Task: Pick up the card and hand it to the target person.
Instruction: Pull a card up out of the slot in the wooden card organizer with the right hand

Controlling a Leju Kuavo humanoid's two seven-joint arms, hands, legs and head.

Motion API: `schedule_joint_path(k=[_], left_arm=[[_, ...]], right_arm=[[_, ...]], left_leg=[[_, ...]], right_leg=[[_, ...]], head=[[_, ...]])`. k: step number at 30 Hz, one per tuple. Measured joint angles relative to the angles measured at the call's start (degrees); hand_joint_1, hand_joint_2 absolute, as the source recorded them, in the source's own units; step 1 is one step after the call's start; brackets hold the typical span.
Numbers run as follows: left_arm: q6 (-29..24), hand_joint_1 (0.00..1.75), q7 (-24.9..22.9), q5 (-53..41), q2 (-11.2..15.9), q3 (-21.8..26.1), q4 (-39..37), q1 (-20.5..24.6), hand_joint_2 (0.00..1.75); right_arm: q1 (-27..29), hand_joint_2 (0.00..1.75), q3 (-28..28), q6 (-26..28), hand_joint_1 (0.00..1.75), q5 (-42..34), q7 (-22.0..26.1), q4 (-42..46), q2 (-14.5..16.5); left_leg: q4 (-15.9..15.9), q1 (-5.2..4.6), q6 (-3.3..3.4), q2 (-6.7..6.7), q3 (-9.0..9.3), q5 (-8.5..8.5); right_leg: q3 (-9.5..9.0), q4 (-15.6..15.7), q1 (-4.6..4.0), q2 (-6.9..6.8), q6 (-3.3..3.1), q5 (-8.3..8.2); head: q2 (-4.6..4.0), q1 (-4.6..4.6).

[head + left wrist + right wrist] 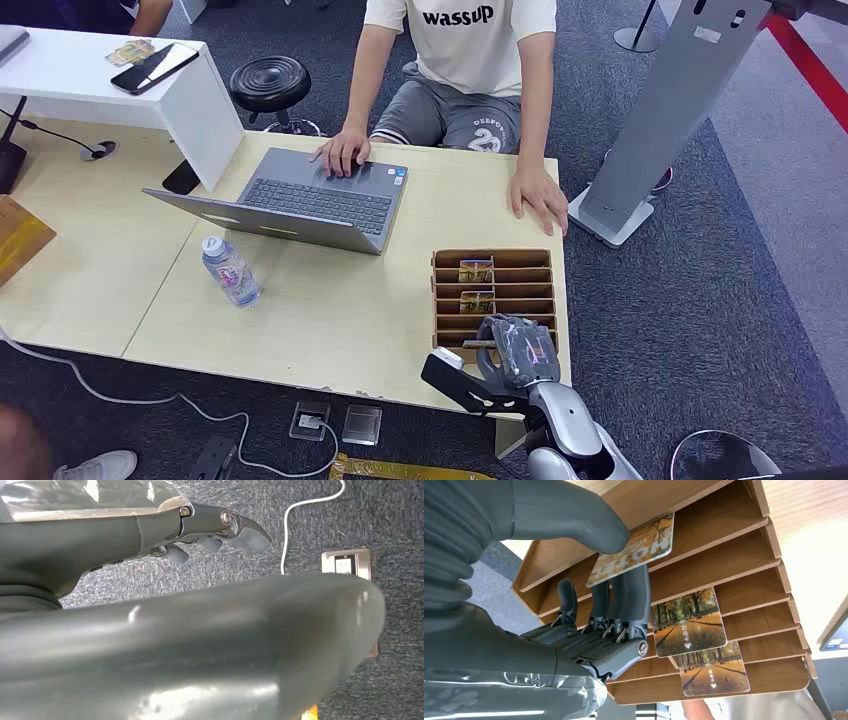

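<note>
Three cards are counted in the right wrist view. One card (634, 550) is pinched between the thumb and fingers (636, 595) of the right hand (589, 630), at the slotted wooden rack (744, 550), in what appears to be the slot nearest the robot. Two further cards, a second card (689, 622) and a third card (713, 672), are seen standing in slots farther along. The rack is set at the near right corner of the surface (330, 300). One laptop (310, 200) and one water bottle (231, 270) are placed to its left. Both of a seated person's hands (342, 152) are laid on the far side. The left hand (215, 530) is seen above carpet, fingers loosely curled, nothing held.
</note>
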State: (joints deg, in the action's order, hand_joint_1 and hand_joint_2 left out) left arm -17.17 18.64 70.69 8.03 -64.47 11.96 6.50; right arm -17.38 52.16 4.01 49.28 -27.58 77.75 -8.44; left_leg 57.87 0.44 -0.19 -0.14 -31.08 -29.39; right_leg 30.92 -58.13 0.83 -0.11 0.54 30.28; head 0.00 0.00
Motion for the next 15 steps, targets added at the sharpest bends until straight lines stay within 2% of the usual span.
schedule_joint_path(k=[6,11,15], left_arm=[[0.0,0.00,-0.1,0.0,0.1,0.0,0.0,0.0,0.00],[-0.1,0.00,-0.2,-0.1,0.1,-0.1,0.0,0.0,0.00],[-0.4,0.00,-0.1,-0.7,0.1,-0.6,0.0,0.1,0.00]], right_arm=[[-0.3,1.75,0.4,0.1,1.32,-0.3,0.2,-0.3,0.0],[-0.3,1.75,0.6,0.2,1.34,-0.4,0.1,-0.3,0.0],[-0.4,1.75,0.6,0.4,1.46,-0.5,0.1,-0.3,0.0]], left_leg=[[0.0,0.00,0.00,0.03,0.00,0.03],[0.0,0.00,-0.01,0.02,0.01,0.01],[0.0,0.01,-0.01,0.02,0.01,0.00]], right_leg=[[0.01,0.0,-0.01,0.03,-0.01,-0.03],[-0.01,0.0,-0.01,0.02,-0.01,-0.01],[-0.01,0.0,-0.01,0.02,-0.01,0.00]], head=[[0.00,0.00],[0.00,0.00],[0.00,0.00]])
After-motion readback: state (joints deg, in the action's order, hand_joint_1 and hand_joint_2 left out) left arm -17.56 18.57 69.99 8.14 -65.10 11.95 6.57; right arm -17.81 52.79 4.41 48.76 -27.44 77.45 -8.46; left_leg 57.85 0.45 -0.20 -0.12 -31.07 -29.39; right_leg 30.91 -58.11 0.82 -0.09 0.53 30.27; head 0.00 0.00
